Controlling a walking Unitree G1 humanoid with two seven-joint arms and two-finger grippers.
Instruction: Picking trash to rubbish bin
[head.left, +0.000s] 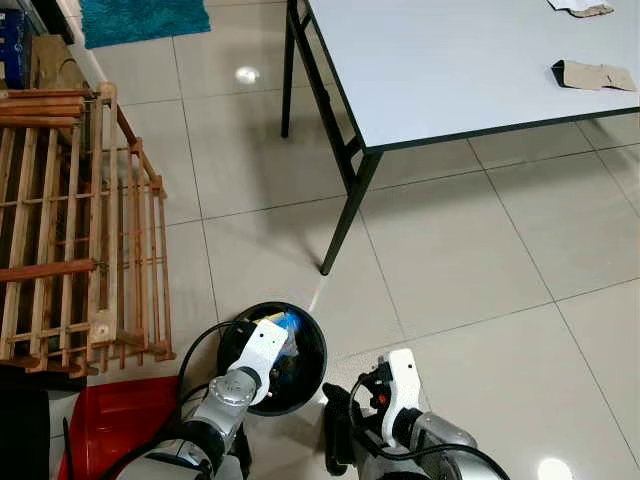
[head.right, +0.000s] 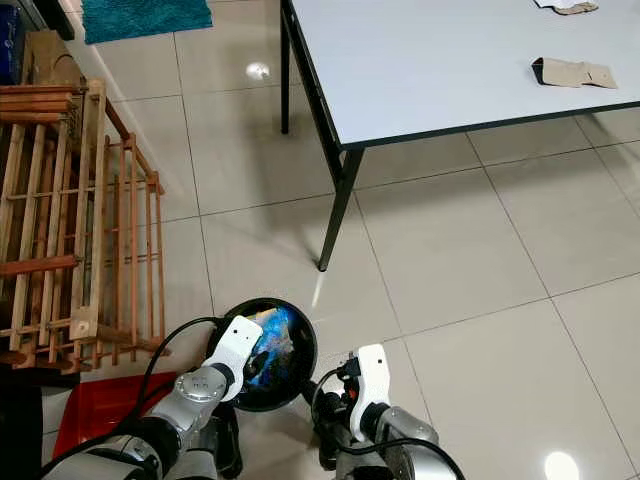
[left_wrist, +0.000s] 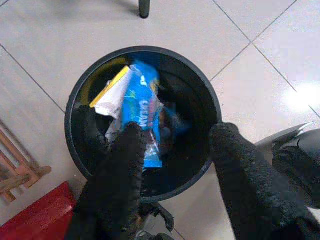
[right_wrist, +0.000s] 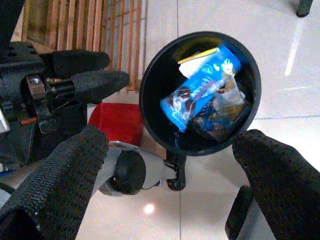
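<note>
Both jaws stand apart, empty. Your left gripper (left_wrist: 172, 165) hangs over the bin (head.left: 272, 357); your right gripper (right_wrist: 175, 165) is beside it. A blue wrapper (left_wrist: 145, 120) already lies inside. Two scraps (head.left: 593, 75) remain on the table (head.left: 450, 70), well apart from the bin. They look like light, limp card or paper, so pinch one at an edge.

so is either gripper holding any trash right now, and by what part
Nothing is held. The left gripper is open above the bin, with the blue wrapper lying inside; the right gripper is open too.
</note>
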